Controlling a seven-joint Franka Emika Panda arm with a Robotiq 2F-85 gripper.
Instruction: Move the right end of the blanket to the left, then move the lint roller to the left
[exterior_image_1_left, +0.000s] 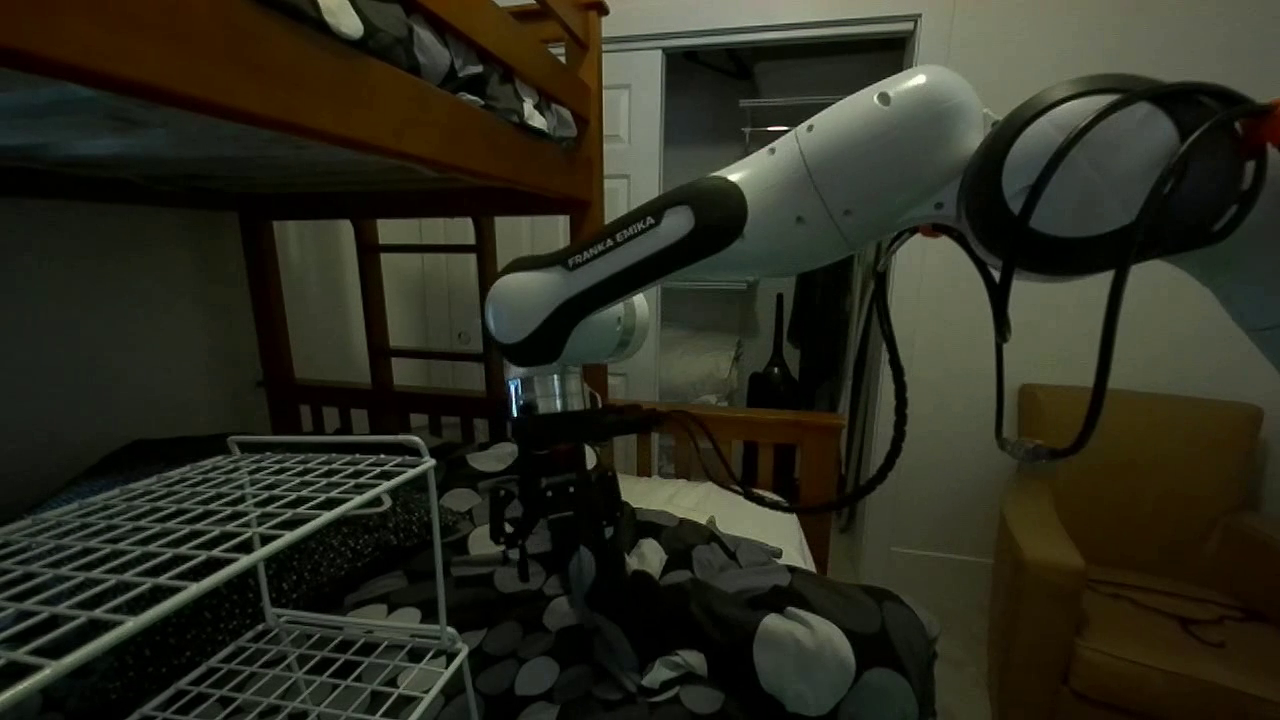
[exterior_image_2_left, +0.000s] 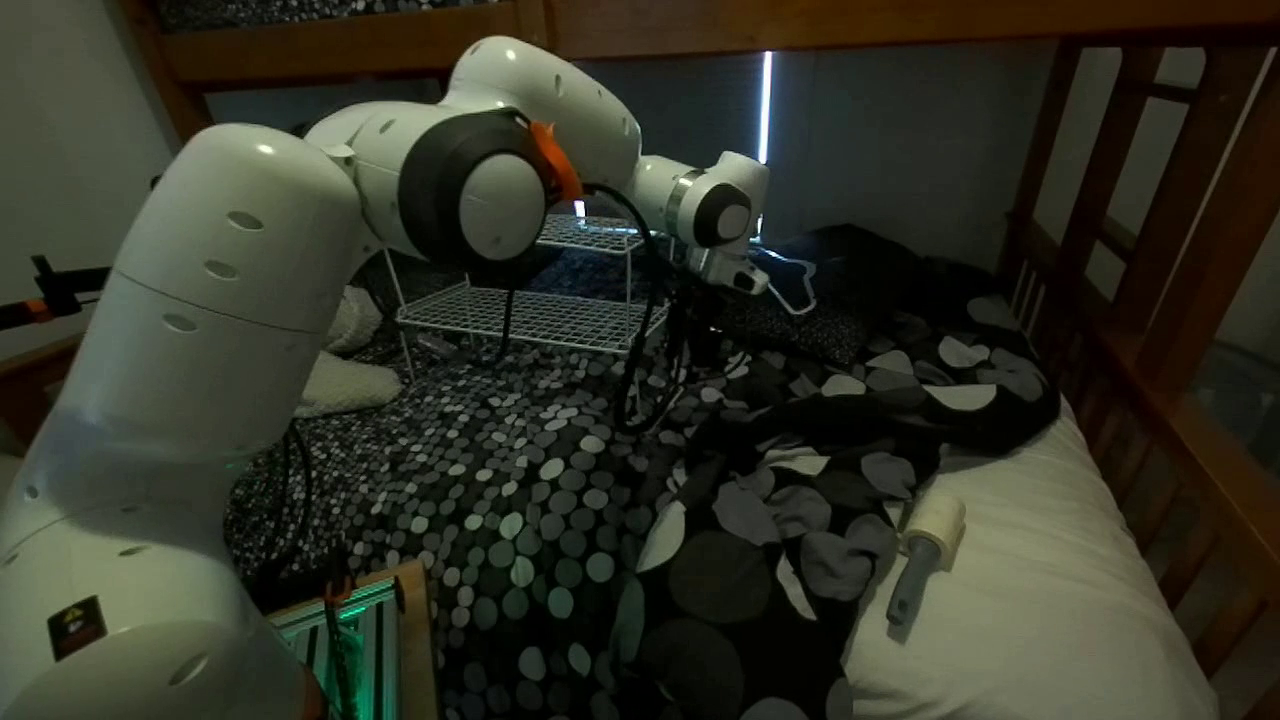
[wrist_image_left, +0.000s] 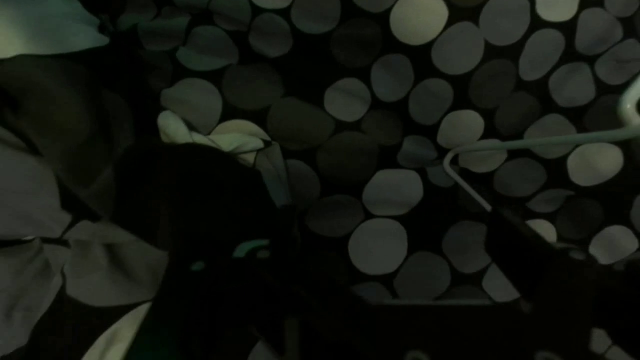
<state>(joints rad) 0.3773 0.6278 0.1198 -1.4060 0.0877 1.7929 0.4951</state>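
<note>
White wire racks crowd the near side of an exterior view, and just beyond them the gripper hangs over the blanket. Its jaws stand well apart in the wrist view, holding nothing, with patterned cloth below the gap. The next move, I judge, turns on the lint roller: in an exterior view it lies on the pale sheet, rightward of the jaws and nearer the camera, with the blanket's rumpled edge between. Its long axis runs roughly along that edge, handle toward the camera, so a leftward push would go across its length (and into the folds, which might well stop it). Whether roller and cloth touch I cannot tell. Bare sheet shows beyond the bunched end, so the blanket half of the task looks done or nearly so. The arm slopes down to the wrist, gripper pointing straight down, and should lift before crossing, since a bent white wire shows near one jaw in the wrist view.
</note>
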